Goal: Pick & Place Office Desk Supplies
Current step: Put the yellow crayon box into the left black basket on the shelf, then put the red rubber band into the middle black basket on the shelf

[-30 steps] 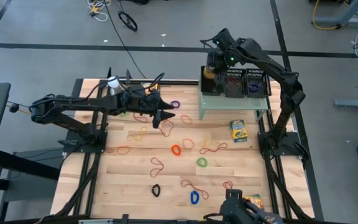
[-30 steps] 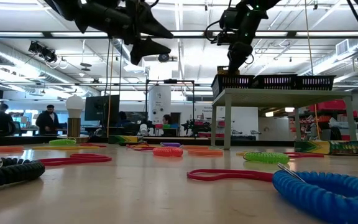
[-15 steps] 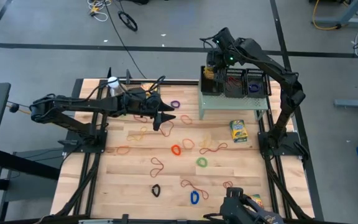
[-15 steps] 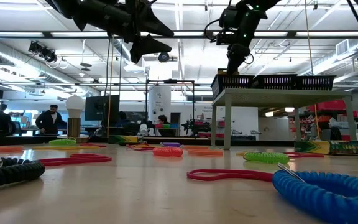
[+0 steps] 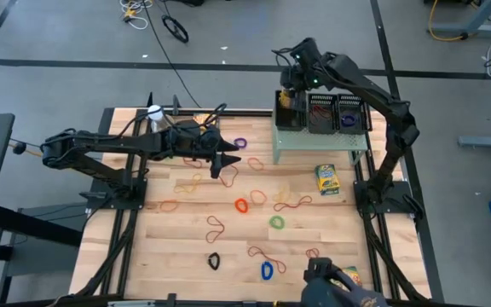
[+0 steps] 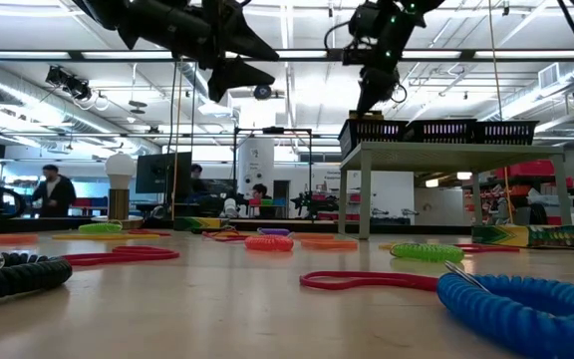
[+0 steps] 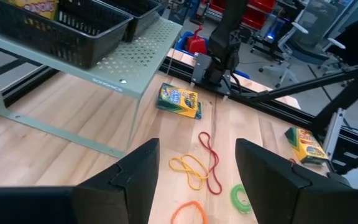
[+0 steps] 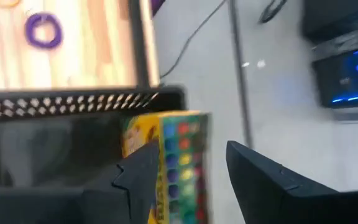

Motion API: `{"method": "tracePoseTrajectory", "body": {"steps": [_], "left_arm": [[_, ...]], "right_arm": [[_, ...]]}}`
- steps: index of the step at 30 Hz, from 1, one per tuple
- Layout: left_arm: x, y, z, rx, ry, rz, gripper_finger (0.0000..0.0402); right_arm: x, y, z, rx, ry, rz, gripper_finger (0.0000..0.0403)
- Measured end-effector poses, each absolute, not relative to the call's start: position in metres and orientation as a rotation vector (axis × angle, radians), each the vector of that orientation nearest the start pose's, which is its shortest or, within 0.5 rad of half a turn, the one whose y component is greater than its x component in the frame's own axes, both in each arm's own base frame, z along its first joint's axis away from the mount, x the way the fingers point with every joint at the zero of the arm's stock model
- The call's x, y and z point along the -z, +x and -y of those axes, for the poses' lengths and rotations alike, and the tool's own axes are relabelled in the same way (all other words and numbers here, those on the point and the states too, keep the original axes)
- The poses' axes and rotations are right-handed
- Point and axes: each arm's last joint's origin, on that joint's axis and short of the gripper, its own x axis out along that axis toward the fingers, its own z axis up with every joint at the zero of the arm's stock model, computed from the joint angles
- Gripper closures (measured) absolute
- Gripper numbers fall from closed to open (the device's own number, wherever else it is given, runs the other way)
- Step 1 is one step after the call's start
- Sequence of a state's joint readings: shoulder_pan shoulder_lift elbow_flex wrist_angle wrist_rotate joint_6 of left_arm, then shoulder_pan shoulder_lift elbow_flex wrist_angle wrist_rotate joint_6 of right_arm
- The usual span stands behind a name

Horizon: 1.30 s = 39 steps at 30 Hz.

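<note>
Yellow cardboard shows in the end tray (image 5: 287, 109) on the shelf (image 5: 314, 136): a crayon box (image 8: 169, 165) stands there just under the right gripper (image 5: 290, 79), whose fingers have spread since a second ago and now hang parted above it, holding nothing. That gripper has also lifted a little off the tray. Over the table's middle the left gripper (image 5: 225, 160) hovers half open and empty, barely shifted from a second ago, above scattered rubber bands (image 5: 242, 205). Another crayon box (image 5: 327, 179) lies on the wood beside the shelf's leg, and a third (image 7: 306, 145) lies near the table's front edge.
</note>
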<state>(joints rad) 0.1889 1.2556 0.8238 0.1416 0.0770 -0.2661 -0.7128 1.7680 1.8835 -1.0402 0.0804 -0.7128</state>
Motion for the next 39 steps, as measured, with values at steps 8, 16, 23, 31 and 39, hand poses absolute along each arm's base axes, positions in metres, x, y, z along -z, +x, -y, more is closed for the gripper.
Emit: {"method": "tracePoseTrajectory", "body": {"steps": [8, 16, 23, 31, 39], "left_arm": [[-0.277, 0.273, -0.051, -0.187, -0.328, -0.283, 0.0222], [-0.270, 0.270, -0.053, -0.275, -0.341, -0.347, 0.0321], [-0.267, 0.269, -0.052, -0.279, -0.313, -0.388, 0.0394], [-0.259, 0.264, -0.046, -0.225, -0.393, -0.494, 0.0383], [-0.235, 0.237, -0.030, -0.377, -0.474, -0.840, 0.0389]], "right_arm": [[-0.406, 0.265, 0.217, 0.455, -0.374, -0.996, 0.0201], [-0.434, 0.235, 0.162, 0.476, -0.141, -0.850, 0.0318], [-0.403, 0.221, 0.098, 0.418, 0.011, -0.642, 0.0385], [-0.357, 0.209, 0.030, 0.399, 0.165, -0.297, 0.0393], [-0.325, 0.209, -0.008, 0.451, 0.210, -0.308, 0.0399]]}}
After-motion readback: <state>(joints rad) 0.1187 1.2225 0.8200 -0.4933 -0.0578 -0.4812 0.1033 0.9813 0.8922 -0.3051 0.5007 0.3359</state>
